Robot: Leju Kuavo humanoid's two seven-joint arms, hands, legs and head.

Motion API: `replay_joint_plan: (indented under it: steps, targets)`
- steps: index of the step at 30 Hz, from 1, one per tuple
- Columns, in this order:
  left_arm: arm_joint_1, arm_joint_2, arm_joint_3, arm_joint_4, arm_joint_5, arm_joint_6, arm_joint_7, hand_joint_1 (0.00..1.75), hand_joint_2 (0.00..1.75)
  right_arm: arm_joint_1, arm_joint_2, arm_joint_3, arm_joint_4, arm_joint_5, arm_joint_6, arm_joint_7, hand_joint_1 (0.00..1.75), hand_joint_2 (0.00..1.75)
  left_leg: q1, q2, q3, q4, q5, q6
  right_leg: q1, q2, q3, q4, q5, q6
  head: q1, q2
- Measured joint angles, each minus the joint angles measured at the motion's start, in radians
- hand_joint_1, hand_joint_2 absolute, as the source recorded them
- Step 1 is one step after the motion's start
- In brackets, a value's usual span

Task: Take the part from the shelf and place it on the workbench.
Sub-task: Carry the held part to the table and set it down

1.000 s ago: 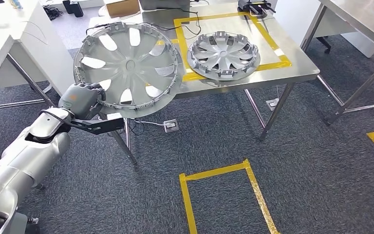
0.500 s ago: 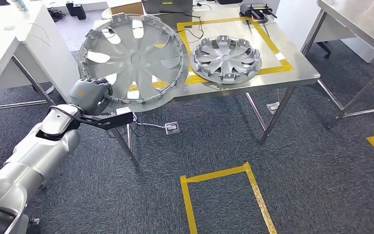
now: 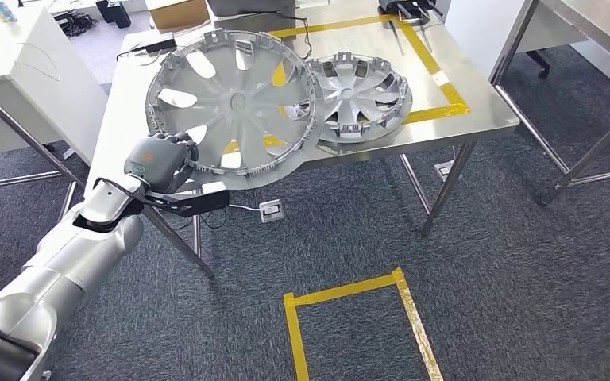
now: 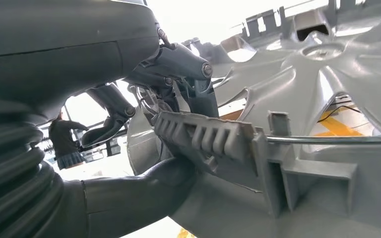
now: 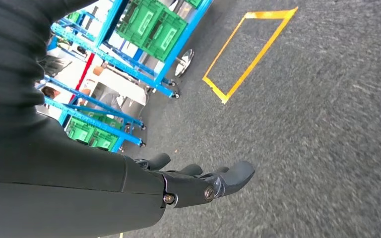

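A: Holding the large silver wheel cover by its near rim, the left robot hand has it tilted over the front left part of the steel table. Where exactly does the cover sit?

B: In the head view its far right edge overlaps a second wheel cover, which lies flat inside the yellow tape outline on the table. Cannot tell whether the two touch. The near edge hangs past the table's front.

A: Grip detail?

B: In the left wrist view the thick thumb lies under the ribbed rim and the darker fingers close over it; grasp firm on the cover.

A: Right robot hand?

B: It hangs over grey carpet, fingers loosely extended and apart, nothing in them. Blue racks with green crates stand beyond it, and a yellow tape square is on the floor.
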Motion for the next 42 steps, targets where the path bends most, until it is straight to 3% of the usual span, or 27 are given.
replay_joint_plan:
  steps: [2, 3, 4, 5, 6, 7, 8, 9, 11, 13, 16, 17, 18, 19, 21, 23, 26, 28, 31, 32, 33, 34, 36, 37, 39, 42]
  targets:
    - [0.007, 0.0, 0.0, 0.004, 0.0, 0.001, 0.0, 1.75, 1.75, 0.005, 0.0, 0.0, 0.0, 0.0, 0.0, 0.001, 0.0, 1.75, -0.016, 0.0, -0.074, 0.066, -0.049, 0.016, 0.011, 0.005, 0.032, -0.013, -0.015, -0.006, 0.0, 0.0]
    - [0.01, 0.001, 0.0, 0.006, 0.0, 0.001, 0.0, 1.75, 1.75, 0.008, 0.0, 0.0, 0.0, 0.0, 0.0, 0.001, 0.0, 1.75, -0.027, -0.001, -0.092, 0.055, -0.05, 0.031, 0.018, 0.008, 0.05, -0.019, -0.023, -0.009, 0.0, 0.0]
    - [0.012, 0.002, 0.0, 0.008, 0.0, 0.001, 0.001, 1.75, 1.75, 0.01, 0.001, -0.001, 0.0, 0.0, 0.0, 0.0, 0.0, 1.75, -0.04, -0.002, -0.098, 0.015, -0.023, 0.052, 0.026, 0.011, 0.068, -0.027, -0.03, -0.012, 0.0, 0.0]
    - [0.013, 0.004, 0.0, 0.01, 0.0, 0.001, 0.001, 1.75, 1.75, 0.012, 0.002, -0.001, 0.0, 0.0, 0.0, -0.001, 0.0, 1.75, -0.056, -0.003, -0.096, -0.046, 0.03, 0.079, 0.032, 0.013, 0.085, -0.035, -0.037, -0.015, 0.0, 0.0]
    - [0.014, 0.006, 0.0, 0.012, 0.0, 0.001, 0.002, 1.75, 1.75, 0.012, 0.006, -0.001, 0.001, 0.0, -0.001, -0.003, 0.0, 1.75, -0.074, -0.006, -0.091, -0.118, 0.103, 0.105, 0.039, 0.015, 0.1, -0.042, -0.043, -0.016, 0.0, 0.0]
    - [0.015, 0.008, 0.0, 0.014, 0.0, 0.002, 0.002, 1.75, 1.75, 0.012, 0.008, -0.001, 0.002, 0.0, -0.005, -0.004, 0.0, 1.75, -0.09, -0.013, -0.083, -0.175, 0.166, 0.125, 0.043, 0.018, 0.113, -0.049, -0.048, -0.015, 0.0, 0.0]
    - [0.015, 0.009, 0.0, 0.015, 0.0, 0.002, 0.002, 1.75, 1.75, 0.011, 0.01, -0.001, 0.003, 0.0, -0.01, -0.005, 0.0, 1.75, -0.1, -0.017, -0.075, -0.215, 0.212, 0.135, 0.047, 0.02, 0.123, -0.056, -0.054, -0.014, 0.0, 0.0]
    - [0.014, 0.008, 0.001, 0.014, -0.002, 0.003, 0.002, 1.75, 1.75, 0.01, 0.011, -0.002, 0.004, 0.001, -0.015, -0.006, 0.0, 1.75, -0.104, -0.021, -0.069, -0.234, 0.232, 0.136, 0.05, 0.023, 0.131, -0.062, -0.06, -0.012, 0.0, 0.0]
    - [0.011, 0.006, 0.001, 0.011, -0.004, 0.004, 0.003, 1.75, 1.75, 0.005, 0.009, -0.003, 0.003, 0.002, -0.021, -0.006, 0.0, 1.75, -0.098, -0.021, -0.054, -0.24, 0.228, 0.131, 0.054, 0.021, 0.141, -0.065, -0.074, -0.006, 0.0, 0.0]
    - [0.008, 0.003, 0.002, 0.009, -0.006, 0.005, 0.007, 1.75, 1.75, 0.0, 0.007, -0.003, 0.002, 0.003, -0.02, -0.005, 0.0, 1.75, -0.093, -0.021, -0.039, -0.245, 0.219, 0.135, 0.057, 0.008, 0.123, -0.019, -0.102, 0.002, 0.0, 0.0]
    - [0.014, 0.003, 0.003, 0.011, -0.007, 0.009, 0.014, 1.75, 1.75, -0.004, 0.005, -0.005, 0.002, 0.005, -0.021, -0.003, 0.0, 1.75, -0.092, -0.022, -0.023, -0.244, 0.199, 0.143, 0.058, -0.003, 0.01, 0.171, -0.169, 0.006, 0.001, 0.0]
    - [0.019, 0.003, 0.003, 0.012, -0.008, 0.01, 0.014, 1.75, 1.75, -0.005, 0.005, -0.006, 0.002, 0.006, -0.021, -0.002, 0.0, 1.75, -0.093, -0.022, -0.017, -0.241, 0.191, 0.144, 0.059, -0.003, -0.024, 0.214, -0.169, 0.006, 0.001, 0.0]
    - [0.024, 0.003, 0.003, 0.013, -0.01, 0.01, 0.014, 1.75, 1.75, -0.004, 0.004, -0.006, 0.002, 0.007, -0.021, -0.002, 0.0, 1.75, -0.094, -0.024, -0.01, -0.237, 0.183, 0.145, 0.06, -0.003, -0.041, 0.219, -0.144, 0.005, 0.001, 0.0]
    - [0.028, 0.003, 0.003, 0.013, -0.012, 0.01, 0.014, 1.75, 1.75, -0.004, 0.004, -0.006, 0.002, 0.008, -0.021, -0.003, 0.0, 1.75, -0.095, -0.025, -0.002, -0.233, 0.173, 0.145, 0.061, -0.003, -0.041, 0.184, -0.101, 0.003, 0.001, 0.0]
    - [0.03, 0.003, 0.003, 0.013, -0.015, 0.015, 0.014, 1.75, 1.75, -0.004, 0.003, -0.006, 0.002, 0.009, -0.021, -0.006, 0.0, 1.75, -0.098, -0.026, 0.01, -0.223, 0.156, 0.143, 0.064, -0.005, -0.008, 0.061, -0.005, -0.007, 0.0, 0.0]
    - [0.03, 0.004, 0.005, 0.014, -0.011, 0.025, 0.014, 1.75, 1.75, -0.005, 0.002, -0.007, 0.002, 0.011, -0.021, -0.007, 0.0, 1.75, -0.1, -0.026, 0.01, -0.214, 0.145, 0.137, 0.068, -0.007, 0.023, -0.023, 0.026, -0.018, -0.001, 0.0]
    - [0.031, 0.006, 0.01, 0.013, -0.002, 0.036, 0.011, 1.75, 1.75, -0.007, 0.003, -0.007, 0.002, 0.014, -0.021, -0.008, 0.0, 1.75, -0.1, -0.026, 0.005, -0.21, 0.137, 0.126, 0.067, -0.007, 0.037, -0.05, 0.015, -0.027, -0.001, 0.0]
    - [0.032, 0.008, 0.013, 0.012, 0.006, 0.038, 0.004, 1.75, 1.75, -0.007, 0.004, -0.007, 0.002, 0.016, -0.021, -0.008, 0.0, 1.75, -0.099, -0.023, -0.011, -0.174, 0.113, 0.109, 0.057, -0.009, 0.049, -0.059, 0.014, -0.031, -0.004, 0.0]
    - [0.039, 0.014, 0.027, 0.012, 0.025, 0.047, -0.01, 1.75, 1.75, -0.009, 0.003, -0.007, 0.002, 0.02, -0.021, -0.009, 0.0, 1.75, -0.076, -0.017, -0.098, 0.002, 0.039, 0.077, 0.046, -0.009, 0.062, -0.062, 0.005, -0.035, -0.009, 0.0]
    - [0.043, 0.015, 0.033, 0.012, 0.029, 0.052, -0.014, 1.75, 1.75, -0.009, 0.003, -0.007, 0.002, 0.021, -0.021, -0.009, 0.0, 1.75, -0.067, -0.015, -0.124, 0.048, 0.03, 0.069, 0.043, -0.009, 0.067, -0.061, 0.001, -0.033, -0.009, 0.0]
    - [0.046, 0.016, 0.038, 0.012, 0.031, 0.057, -0.018, 1.75, 1.75, -0.008, 0.004, -0.007, 0.002, 0.022, -0.021, -0.009, 0.0, 1.75, -0.058, -0.014, -0.134, 0.061, 0.04, 0.062, 0.038, -0.009, 0.071, -0.059, -0.003, -0.028, -0.009, 0.0]
    - [0.048, 0.018, 0.041, 0.012, 0.031, 0.062, -0.018, 1.75, 1.75, -0.008, 0.004, -0.007, 0.002, 0.022, -0.021, -0.009, 0.0, 1.75, -0.051, -0.012, -0.124, 0.033, 0.07, 0.055, 0.032, -0.008, 0.077, -0.057, -0.009, -0.022, -0.009, 0.0]
    - [0.049, 0.02, 0.047, 0.013, 0.031, 0.08, -0.008, 1.75, 1.75, -0.008, 0.004, -0.007, 0.002, 0.024, -0.021, -0.006, 0.0, 1.75, -0.04, -0.009, -0.068, -0.091, 0.144, 0.041, 0.022, -0.007, 0.087, -0.051, -0.021, -0.008, -0.009, 0.0]
    - [0.049, 0.021, 0.052, 0.013, 0.033, 0.093, -0.001, 1.75, 1.75, -0.008, 0.004, -0.007, 0.002, 0.025, -0.021, -0.005, 0.0, 1.75, -0.039, -0.008, -0.04, -0.148, 0.165, 0.039, 0.021, -0.006, 0.088, -0.047, -0.026, 0.0, -0.01, 0.0]
    - [0.05, 0.021, 0.071, 0.013, 0.041, 0.114, 0.006, 1.75, 1.75, -0.009, 0.004, -0.007, 0.002, 0.027, -0.021, -0.001, 0.0, 1.75, -0.04, -0.01, -0.019, -0.197, 0.165, 0.043, 0.023, -0.005, 0.084, -0.044, -0.028, 0.011, -0.01, 0.0]
    - [0.057, 0.019, 0.094, 0.015, 0.047, 0.121, 0.011, 1.75, 1.75, -0.007, 0.004, -0.007, 0.002, 0.027, -0.021, 0.008, 0.0, 1.75, -0.038, -0.016, -0.018, -0.206, 0.164, 0.052, 0.026, -0.007, 0.086, -0.049, -0.024, 0.003, -0.009, 0.0]
